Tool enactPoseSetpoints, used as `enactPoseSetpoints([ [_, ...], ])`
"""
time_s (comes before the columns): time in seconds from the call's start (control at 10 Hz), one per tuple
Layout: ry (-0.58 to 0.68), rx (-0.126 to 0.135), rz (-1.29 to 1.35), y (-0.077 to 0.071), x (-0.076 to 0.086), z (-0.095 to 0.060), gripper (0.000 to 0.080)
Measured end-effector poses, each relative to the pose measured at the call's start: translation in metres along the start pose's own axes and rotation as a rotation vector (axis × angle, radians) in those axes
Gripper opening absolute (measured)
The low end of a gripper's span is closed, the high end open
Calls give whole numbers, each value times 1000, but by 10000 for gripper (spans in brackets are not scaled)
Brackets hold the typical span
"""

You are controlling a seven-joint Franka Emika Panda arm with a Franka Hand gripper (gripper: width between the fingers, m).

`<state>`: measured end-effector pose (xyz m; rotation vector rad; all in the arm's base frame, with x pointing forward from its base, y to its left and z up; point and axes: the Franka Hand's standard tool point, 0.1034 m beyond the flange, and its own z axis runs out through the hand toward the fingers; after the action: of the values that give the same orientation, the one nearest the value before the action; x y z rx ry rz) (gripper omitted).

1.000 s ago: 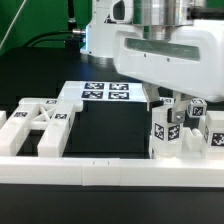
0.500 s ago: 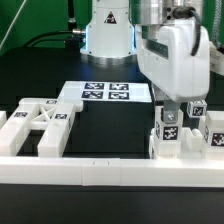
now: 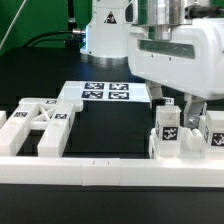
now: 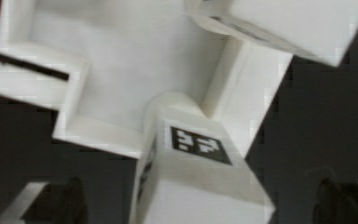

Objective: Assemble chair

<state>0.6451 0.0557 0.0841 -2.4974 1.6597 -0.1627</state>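
Black tabletop (image 3: 110, 135) runs under everything in the exterior view, with the marker board (image 3: 105, 92) flat toward the back and a low border rail (image 3: 100, 170) along the front. Toward that view's left lies the chair's flat frame piece (image 3: 35, 125). Toward its right stand two tagged upright blocks, and my gripper (image 3: 177, 106) hangs straight down over the nearer block (image 3: 168, 130), wrist vertical, my bulky white hand body filling the upper right. In the wrist view that block rises between my fingers (image 4: 55, 200), which show dark on either side with a gap to the white plastic on both flanks, so I judge my jaws spread wide and holding nothing. Beyond the block sits a broader white chair part (image 4: 105, 90). To do this step well, I reckon I must keep centred on the block. If I take it, I should close squarely on its flat flanks. If I leave it, I should rise straight up without brushing it over.
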Motion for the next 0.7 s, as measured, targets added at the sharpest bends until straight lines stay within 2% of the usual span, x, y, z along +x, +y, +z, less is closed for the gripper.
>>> enactPoseSetpoints([
  [0.7, 8, -12, -614, -1, 0, -1, 649],
])
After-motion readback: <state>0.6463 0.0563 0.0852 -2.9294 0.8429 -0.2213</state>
